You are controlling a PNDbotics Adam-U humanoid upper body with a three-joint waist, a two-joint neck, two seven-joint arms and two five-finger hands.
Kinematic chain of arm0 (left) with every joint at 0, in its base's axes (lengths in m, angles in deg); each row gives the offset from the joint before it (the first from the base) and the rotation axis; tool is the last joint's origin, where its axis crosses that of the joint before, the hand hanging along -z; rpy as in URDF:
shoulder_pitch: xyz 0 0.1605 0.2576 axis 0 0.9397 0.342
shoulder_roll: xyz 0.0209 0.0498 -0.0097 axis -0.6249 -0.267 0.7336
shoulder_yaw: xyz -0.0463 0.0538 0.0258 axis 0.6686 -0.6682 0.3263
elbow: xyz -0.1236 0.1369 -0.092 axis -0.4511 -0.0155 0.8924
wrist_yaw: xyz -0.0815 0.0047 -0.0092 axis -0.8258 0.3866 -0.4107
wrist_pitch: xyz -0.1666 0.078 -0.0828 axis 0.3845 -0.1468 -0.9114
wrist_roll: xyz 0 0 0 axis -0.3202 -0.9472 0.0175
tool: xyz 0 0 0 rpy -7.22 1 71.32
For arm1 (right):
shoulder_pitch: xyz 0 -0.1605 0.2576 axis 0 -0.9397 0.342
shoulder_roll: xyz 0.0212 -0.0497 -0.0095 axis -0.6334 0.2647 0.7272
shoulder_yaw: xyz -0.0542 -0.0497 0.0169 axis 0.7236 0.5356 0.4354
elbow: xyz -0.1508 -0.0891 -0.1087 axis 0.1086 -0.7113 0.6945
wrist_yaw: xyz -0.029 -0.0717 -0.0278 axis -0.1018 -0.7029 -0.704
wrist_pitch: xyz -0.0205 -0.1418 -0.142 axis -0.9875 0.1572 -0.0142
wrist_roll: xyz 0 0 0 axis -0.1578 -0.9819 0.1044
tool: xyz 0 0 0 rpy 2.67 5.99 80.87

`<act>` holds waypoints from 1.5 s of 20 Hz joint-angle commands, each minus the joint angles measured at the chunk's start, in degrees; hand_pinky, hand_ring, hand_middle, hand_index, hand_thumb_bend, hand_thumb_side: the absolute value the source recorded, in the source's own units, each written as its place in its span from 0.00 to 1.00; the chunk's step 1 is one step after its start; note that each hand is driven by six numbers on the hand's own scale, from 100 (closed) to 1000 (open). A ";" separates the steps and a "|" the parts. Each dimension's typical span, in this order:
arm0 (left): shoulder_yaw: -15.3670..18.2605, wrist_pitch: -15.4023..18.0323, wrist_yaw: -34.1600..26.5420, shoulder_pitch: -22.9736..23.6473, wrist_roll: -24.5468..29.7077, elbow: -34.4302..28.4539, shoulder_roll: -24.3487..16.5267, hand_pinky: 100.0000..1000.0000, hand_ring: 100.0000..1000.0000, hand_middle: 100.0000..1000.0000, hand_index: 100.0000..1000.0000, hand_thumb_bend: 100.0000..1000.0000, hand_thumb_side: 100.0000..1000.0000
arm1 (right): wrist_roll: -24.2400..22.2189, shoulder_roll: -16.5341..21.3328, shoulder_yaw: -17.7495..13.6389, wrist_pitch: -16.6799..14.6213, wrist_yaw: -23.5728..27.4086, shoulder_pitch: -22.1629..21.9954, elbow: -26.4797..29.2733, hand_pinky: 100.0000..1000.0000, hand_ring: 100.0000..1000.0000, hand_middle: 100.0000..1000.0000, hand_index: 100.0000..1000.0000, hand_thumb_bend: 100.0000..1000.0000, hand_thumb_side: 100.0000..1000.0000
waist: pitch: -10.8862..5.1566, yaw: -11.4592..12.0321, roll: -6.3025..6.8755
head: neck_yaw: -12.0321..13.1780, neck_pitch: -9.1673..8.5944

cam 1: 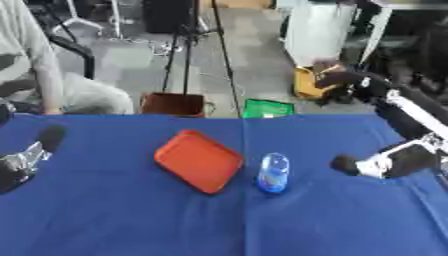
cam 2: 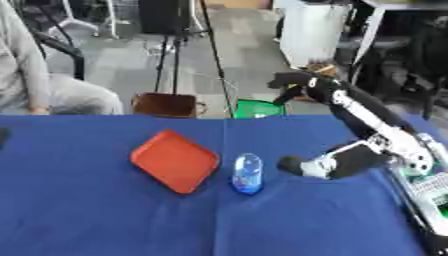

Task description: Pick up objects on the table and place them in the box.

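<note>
Left eye view: blue table [cam 1: 122, 220] fills the lower half, far edge running straight across about mid-frame. Orange tray [cam 1: 199, 160] sits near the middle, turned corner-on, flat on the cloth. Clear capsule-shaped object with a blue base [cam 1: 274, 173] lies just beside the tray's right corner, apart from it, a narrow strip of blue between them.

Right hand [cam 2: 302, 167] is high over the table to the right of the capsule, near but not touching; arm comes in from the right edge. Its thumb and fingers are spread wide apart. Left hand [cam 1: 33, 150] is at the left edge, well apart from the tray; can't tell its fingers.

Open room: wide bare cloth in front of tray and capsule down to the near edge, and between left hand and tray. Less room on the right, arm takes that side.

Beyond the far edge: brown box [cam 1: 173, 104] and green bin [cam 1: 267, 108] on the floor, tripod legs [cam 1: 186, 50] behind them.
</note>
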 commanded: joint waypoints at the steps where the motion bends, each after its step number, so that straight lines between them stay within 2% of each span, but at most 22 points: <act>1: 0.26 -0.10 0.17 -0.48 0.02 -1.08 -0.70 0.57 0.77 0.89 0.96 0.54 0.14 | -0.17 0.59 -0.13 -0.11 0.43 1.20 0.42 0.83 0.72 0.83 0.95 0.56 0.28 | -0.80 0.06 0.02 | -0.19 -0.38; 16: 0.16 -0.13 0.12 -0.42 0.17 -1.08 -0.73 0.57 0.77 0.89 0.96 0.54 0.15 | -1.65 0.06 1.14 -0.21 0.00 3.10 -1.24 0.84 0.72 0.83 0.96 0.56 0.29 | -0.89 0.17 0.08 | -0.41 -0.21; 22: -0.14 -0.10 -0.12 -0.57 0.50 -1.08 -0.56 0.57 0.77 0.89 0.96 0.53 0.15 | -6.03 -1.45 3.05 -2.22 -4.21 8.87 -10.41 0.84 0.73 0.84 0.95 0.57 0.30 | -0.93 0.86 0.22 | -0.86 -0.24; 25: -0.38 0.00 -0.27 -0.89 0.80 -1.08 -0.31 0.57 0.77 0.89 0.96 0.53 0.15 | -8.34 -4.09 3.22 -4.53 -9.17 12.83 -19.12 0.84 0.73 0.84 0.95 0.57 0.30 | -0.58 1.70 0.50 | -1.49 -0.43; 30: -0.65 0.19 -0.50 -1.41 1.20 -1.08 -0.03 0.57 0.77 0.89 0.96 0.53 0.15 | -8.79 -8.42 1.91 -8.58 -17.51 16.08 -30.69 0.85 0.76 0.84 0.95 0.58 0.33 | -0.05 3.13 0.71 | -2.37 -0.81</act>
